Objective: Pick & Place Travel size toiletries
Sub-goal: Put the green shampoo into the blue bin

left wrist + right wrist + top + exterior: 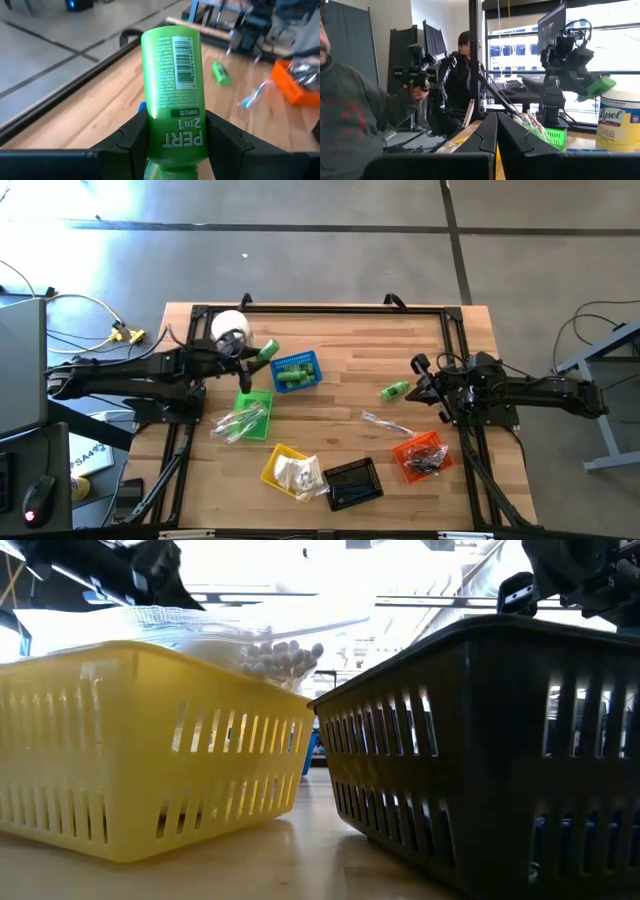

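Observation:
My left gripper (254, 356) is shut on a small bright green bottle (174, 85), above the table between the white-lidded jar (230, 328) and the blue basket (297, 372), which holds more green bottles. Another green bottle (394, 391) and a toothbrush (385, 422) lie on the wood right of centre. Clear sachets fill the green basket (250, 412), white packets the yellow basket (285, 470), dark pieces the orange basket (422, 455). My right gripper (496, 131) waits shut at the table's right (420, 370), touching nothing. My left gripper pinches the green bottle between its two fingers (134, 137) at the end with the large brand lettering (176, 142). The fingers come roughly level from the table's left and lie along the bottle. The bottle sticks out ahead of them, lifted clear of the table (597, 87).
A black basket (352, 483) stands at the near edge beside the yellow one; both fill the low view (480, 740). A dark frame (320, 310) rims the table. People stand in the room beyond (350, 110).

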Tool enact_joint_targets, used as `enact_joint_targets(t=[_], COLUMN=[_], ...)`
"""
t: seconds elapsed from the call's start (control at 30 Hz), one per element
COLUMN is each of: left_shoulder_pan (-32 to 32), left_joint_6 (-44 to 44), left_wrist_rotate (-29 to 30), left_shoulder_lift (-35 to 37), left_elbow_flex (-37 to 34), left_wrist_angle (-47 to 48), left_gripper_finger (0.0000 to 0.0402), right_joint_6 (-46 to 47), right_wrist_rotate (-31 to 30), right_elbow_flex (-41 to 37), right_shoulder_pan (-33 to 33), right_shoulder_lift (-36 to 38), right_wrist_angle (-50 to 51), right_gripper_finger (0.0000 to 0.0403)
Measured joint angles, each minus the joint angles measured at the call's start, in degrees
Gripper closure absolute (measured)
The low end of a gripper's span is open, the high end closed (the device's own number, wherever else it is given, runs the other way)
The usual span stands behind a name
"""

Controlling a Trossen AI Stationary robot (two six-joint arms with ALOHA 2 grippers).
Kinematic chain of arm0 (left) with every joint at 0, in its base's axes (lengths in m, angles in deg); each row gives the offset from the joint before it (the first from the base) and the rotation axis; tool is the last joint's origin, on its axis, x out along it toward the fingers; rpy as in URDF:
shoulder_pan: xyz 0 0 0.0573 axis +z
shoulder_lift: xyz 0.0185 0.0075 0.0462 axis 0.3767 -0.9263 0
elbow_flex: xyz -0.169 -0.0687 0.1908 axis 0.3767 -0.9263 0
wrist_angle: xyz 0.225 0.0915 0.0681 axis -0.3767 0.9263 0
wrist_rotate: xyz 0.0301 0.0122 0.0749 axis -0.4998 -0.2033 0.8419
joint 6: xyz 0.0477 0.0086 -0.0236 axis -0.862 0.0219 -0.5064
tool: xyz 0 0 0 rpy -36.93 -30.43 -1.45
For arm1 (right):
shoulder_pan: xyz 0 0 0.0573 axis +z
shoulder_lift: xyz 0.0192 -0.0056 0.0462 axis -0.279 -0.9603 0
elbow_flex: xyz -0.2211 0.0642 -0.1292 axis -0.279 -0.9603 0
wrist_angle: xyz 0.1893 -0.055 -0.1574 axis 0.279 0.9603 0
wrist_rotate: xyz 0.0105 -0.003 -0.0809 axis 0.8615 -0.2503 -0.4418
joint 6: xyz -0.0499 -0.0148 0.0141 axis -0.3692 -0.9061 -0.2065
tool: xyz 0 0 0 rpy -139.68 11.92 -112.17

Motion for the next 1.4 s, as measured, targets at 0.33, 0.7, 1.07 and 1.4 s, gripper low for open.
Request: enact_joint_targets(t=[0.33,0.7,1.07,1.4], left_shoulder_pan=[0.0,0.0,0.1,0.1], left_joint_6=[-2.8,0.5,-3.0,-5.6], left_wrist_rotate=[-2.4,-2.9,-1.1,-0.6], left_shoulder_lift=[-12.4,-30.4,-46.9,-48.7], left_elbow_flex=[5.7,12.6,18.7,19.3], left_wrist_angle=[-1.3,6.1,9.0,9.3], left_gripper_finger=[0.0251,0.025,0.025,0.0248], right_joint_6=[0.0,-0.2,0.0,0.4], right_wrist_rotate=[-0.8,-0.8,-0.7,-0.6], right_elbow_flex=[0.0,0.0,0.0,0.0], right_shoulder_pan=[0.0,0.0,0.0,0.0], right_shoulder_lift=[-0.1,-0.1,-0.1,-0.1], right_wrist_angle=[0.5,1.3,1.4,1.6], right_gripper_finger=[0.0401,0.0401,0.0401,0.0401])
